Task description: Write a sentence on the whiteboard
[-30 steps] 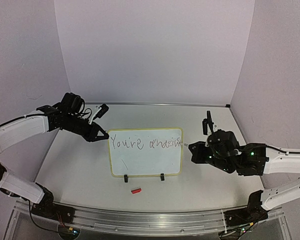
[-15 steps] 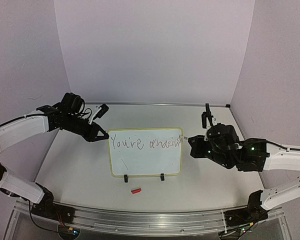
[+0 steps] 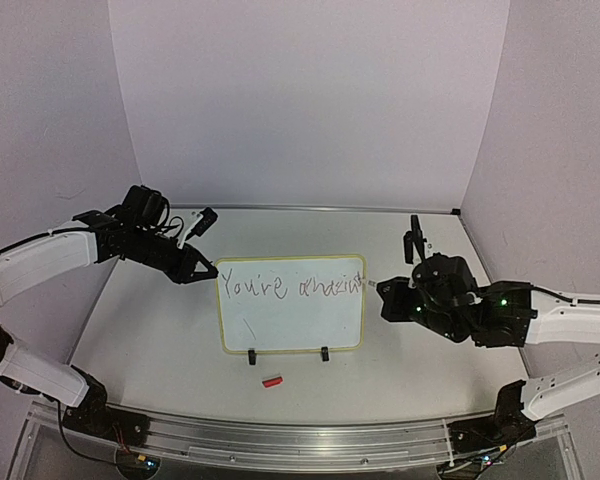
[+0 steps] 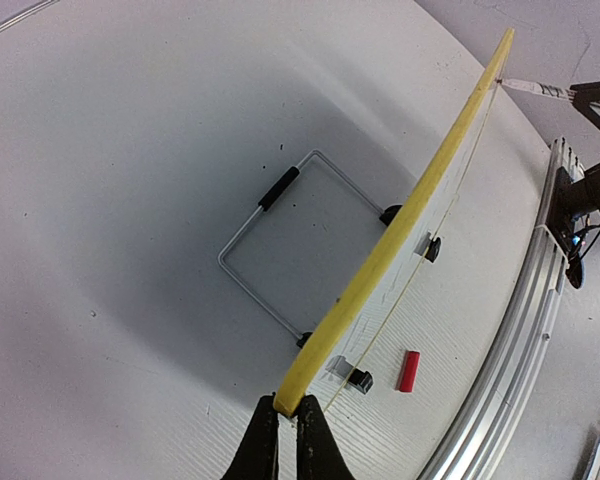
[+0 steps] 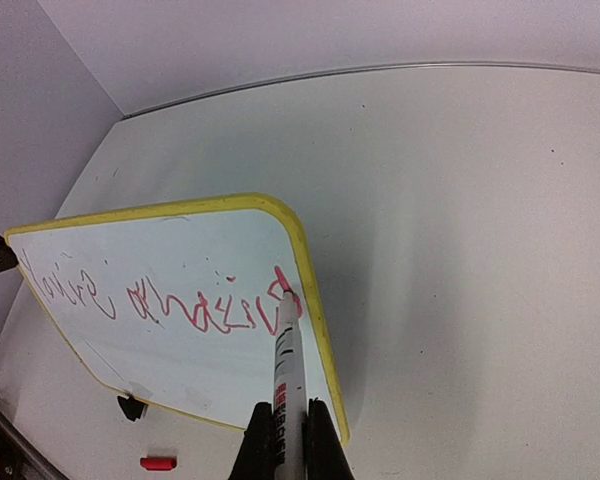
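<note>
Whiteboard (image 3: 291, 304), centre frame: upper-left corner pinched by left gripper (image 4: 288, 410). Marker (image 5: 288, 365) clamped in right gripper (image 5: 285, 415), tip touching sentence (image 5: 170, 305) end.

i see a white, yellow-edged whiteboard (image 3: 290, 325) on black clip feet (image 3: 252, 356), its sentence (image 5: 180, 305) red up close, a white marker (image 5: 288, 380), and a red cap (image 3: 271, 381) at the board's six o'clock.

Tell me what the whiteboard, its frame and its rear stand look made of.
Whiteboard: smooth white panel taking marker ink, likely coated plastic or metal. Frame: smooth yellow, probably plastic. Stand: thin bent rod with pale sheen, seemingly metal wire.
</note>
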You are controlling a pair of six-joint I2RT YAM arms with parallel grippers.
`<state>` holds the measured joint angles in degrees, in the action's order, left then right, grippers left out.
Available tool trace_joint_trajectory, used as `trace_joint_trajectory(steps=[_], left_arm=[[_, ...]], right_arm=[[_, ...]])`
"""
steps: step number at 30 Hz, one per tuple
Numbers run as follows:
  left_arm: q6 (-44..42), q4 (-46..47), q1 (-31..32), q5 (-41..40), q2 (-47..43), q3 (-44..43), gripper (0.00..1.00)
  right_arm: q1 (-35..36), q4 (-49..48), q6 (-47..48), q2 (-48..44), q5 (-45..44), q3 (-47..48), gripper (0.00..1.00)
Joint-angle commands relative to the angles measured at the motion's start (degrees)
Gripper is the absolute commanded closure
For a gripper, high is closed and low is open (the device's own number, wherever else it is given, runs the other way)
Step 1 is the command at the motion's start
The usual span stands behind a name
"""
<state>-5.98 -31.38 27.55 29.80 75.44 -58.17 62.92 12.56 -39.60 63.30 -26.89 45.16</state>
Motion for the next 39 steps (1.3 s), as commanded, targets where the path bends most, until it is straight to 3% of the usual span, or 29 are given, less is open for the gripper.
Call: trace_joint_trajectory(steps=[1,39], left_arm=[[-1.2,-3.0,0.7,-1.4,1.6,-0.5,1.0],[-1.2,-2.9,1.2,-1.5,1.4,-0.4,1.0]], right_arm=[[-0.2,1.1,-2.7,-1.9,-0.2,-1.6,1.0],[1.2,-0.3,-5.3,2.2,3.5,-2.7,1.0]])
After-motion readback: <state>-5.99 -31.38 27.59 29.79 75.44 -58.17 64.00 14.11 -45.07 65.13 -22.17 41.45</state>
